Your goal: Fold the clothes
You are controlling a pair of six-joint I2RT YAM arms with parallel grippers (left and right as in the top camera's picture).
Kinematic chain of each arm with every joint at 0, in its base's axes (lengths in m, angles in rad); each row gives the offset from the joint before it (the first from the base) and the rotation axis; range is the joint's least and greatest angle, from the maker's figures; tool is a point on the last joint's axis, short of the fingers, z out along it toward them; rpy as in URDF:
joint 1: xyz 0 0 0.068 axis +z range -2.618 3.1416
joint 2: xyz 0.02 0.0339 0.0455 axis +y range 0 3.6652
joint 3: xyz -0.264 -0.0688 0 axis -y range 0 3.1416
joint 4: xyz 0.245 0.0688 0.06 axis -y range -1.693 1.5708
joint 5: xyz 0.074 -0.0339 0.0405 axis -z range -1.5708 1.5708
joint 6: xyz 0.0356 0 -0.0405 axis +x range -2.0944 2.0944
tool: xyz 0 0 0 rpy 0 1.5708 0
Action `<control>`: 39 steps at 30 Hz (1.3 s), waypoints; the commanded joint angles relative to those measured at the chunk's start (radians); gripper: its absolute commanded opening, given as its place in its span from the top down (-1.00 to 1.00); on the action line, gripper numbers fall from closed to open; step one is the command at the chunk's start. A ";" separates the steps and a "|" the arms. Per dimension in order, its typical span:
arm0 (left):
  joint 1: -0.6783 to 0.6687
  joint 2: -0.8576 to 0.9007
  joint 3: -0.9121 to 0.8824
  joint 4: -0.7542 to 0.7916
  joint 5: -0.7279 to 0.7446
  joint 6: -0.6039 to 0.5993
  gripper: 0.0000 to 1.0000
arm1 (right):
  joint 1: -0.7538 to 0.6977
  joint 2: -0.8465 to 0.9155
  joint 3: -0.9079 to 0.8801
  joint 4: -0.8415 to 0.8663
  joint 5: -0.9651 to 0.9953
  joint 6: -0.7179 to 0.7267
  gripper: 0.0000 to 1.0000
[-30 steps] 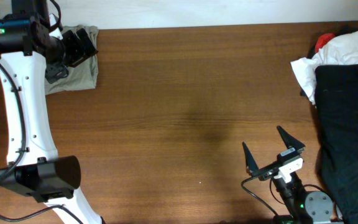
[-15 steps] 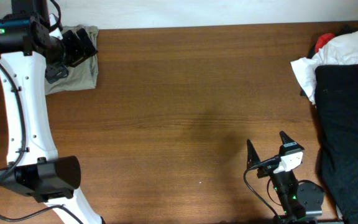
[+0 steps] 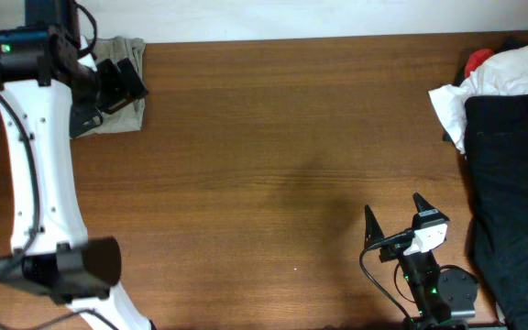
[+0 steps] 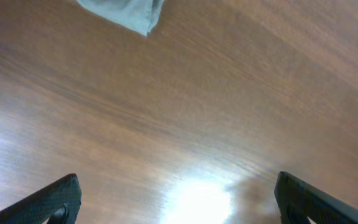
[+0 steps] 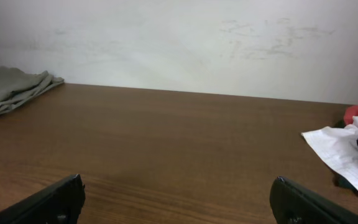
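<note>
The folded grey garment point(image 3: 128, 112) lies in the far left corner of the table point(image 3: 273, 137). The left gripper point(image 4: 178, 199) hangs just beside it, jaws spread wide and holding nothing. In the left wrist view only a corner of the cloth shows, at the top edge, clear of both fingers.

What looks unfolded is heaped at the right edge. A black garment point(image 3: 511, 174) runs near-to-far along that edge, a crumpled white garment point(image 3: 493, 82) lies at its far end, and something red point(image 3: 477, 62) pokes out behind that.

The right gripper point(image 3: 392, 207) sits at the near right, jaws open and empty. It points toward the far wall, so the pile lies to its right rather than ahead. In the right wrist view the white cloth only comes in from the right edge.

By my reading, the next garment falls to the right arm, since it is near the black one's near end while the left arm is well apart across the table. That arm would need to swing right and reach across the garment's long axis to take an edge.
</note>
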 commanded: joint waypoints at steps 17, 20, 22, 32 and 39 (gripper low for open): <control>-0.227 -1.587 -1.986 1.478 -0.214 0.400 -0.98 | 0.009 -0.005 -0.005 -0.008 0.011 0.012 -0.97; -0.194 -1.706 -2.202 1.668 -0.194 0.399 -0.99 | 0.009 -0.005 -0.005 -0.007 0.011 0.012 -0.97; -0.177 -1.761 -2.300 1.742 -0.195 0.399 -0.98 | 0.009 -0.005 -0.005 -0.007 0.011 0.012 -0.97; -0.024 -1.933 -2.319 1.543 -0.155 0.438 -0.98 | 0.009 0.000 -0.005 -0.007 0.011 0.012 -0.97; -0.014 -1.933 -2.318 1.539 -0.135 0.483 -0.98 | 0.009 0.000 -0.005 -0.007 0.011 0.012 -0.97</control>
